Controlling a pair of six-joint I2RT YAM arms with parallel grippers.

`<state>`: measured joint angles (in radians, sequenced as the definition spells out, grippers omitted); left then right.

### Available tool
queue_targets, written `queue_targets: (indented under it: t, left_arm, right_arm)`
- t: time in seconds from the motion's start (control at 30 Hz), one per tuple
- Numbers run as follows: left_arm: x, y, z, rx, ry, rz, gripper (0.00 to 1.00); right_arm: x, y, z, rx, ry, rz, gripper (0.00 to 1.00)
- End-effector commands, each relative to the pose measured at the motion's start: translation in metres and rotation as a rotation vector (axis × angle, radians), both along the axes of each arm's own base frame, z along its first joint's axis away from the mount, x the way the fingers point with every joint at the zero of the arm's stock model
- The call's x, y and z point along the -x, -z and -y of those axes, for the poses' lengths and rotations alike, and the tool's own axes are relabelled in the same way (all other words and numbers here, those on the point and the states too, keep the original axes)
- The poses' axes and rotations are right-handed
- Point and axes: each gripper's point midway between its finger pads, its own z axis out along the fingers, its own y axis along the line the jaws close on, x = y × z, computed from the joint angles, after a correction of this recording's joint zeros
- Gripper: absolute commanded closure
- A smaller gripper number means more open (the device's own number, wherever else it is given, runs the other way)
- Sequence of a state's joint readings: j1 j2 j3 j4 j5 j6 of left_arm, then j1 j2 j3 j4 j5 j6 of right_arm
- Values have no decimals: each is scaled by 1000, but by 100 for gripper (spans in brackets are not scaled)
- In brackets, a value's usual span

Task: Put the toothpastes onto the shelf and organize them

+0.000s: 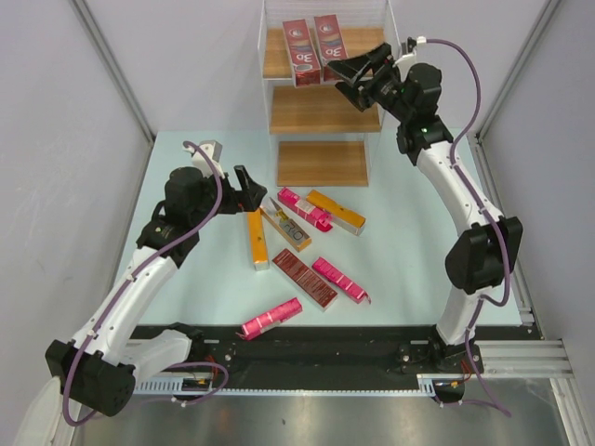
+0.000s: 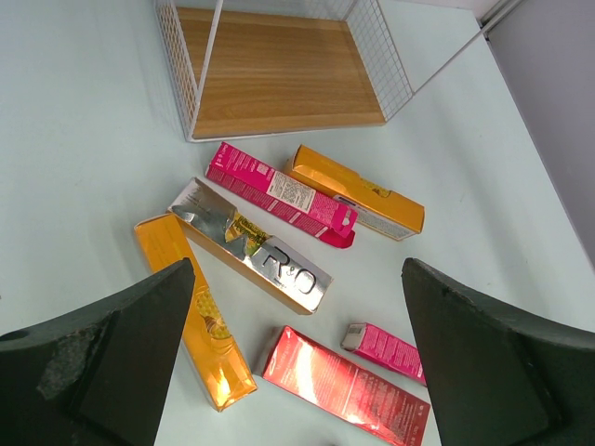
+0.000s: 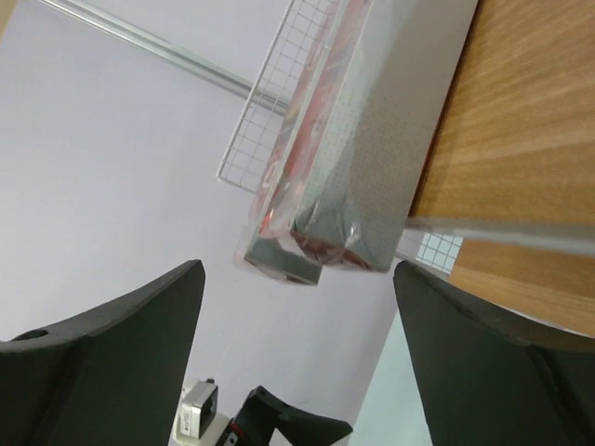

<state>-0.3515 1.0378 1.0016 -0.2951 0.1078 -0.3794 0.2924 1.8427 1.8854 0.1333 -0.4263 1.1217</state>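
Since your right tool (image 1: 339, 76) stands jaws-apart beside the shelved dark red cartons (image 1: 313, 51), upper centre, that placement looks done; the gaping left tool (image 1: 249, 190) next needs the silver carton (image 2: 265, 255).

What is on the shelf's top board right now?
Two dark red cartons lie side by side on the top board. The open right end effector in front covers the board's right front corner, so that spot is unseen.

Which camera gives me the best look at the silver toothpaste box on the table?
Left wrist: the silver box lies whole, near the middle, its print readable. The top view shows it small among other boxes; the right wrist view misses it.
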Motion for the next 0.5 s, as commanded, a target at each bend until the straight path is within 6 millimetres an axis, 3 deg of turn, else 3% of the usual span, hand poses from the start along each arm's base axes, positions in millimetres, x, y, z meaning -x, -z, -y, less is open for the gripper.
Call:
queue_targets:
  t: [0.0, 0.3, 0.33, 0.4, 0.47]
  left_arm:
    - [-1, -11, 2, -6, 20, 55, 0]
    - [-1, -7, 3, -10, 25, 45, 0]
    - [-1, -7, 3, -11, 22, 45, 0]
    - [-1, -5, 3, -12, 22, 42, 0]
    - [0, -6, 3, -9, 26, 43, 0]
  right_arm:
    - [29, -29, 9, -10, 11, 92, 8]
    - [52, -31, 15, 10, 8, 119, 1]
    - [54, -22, 15, 22, 4, 106, 0]
    - [67, -25, 18, 31, 1, 117, 0]
    - [73, -8, 21, 62, 10, 95, 0]
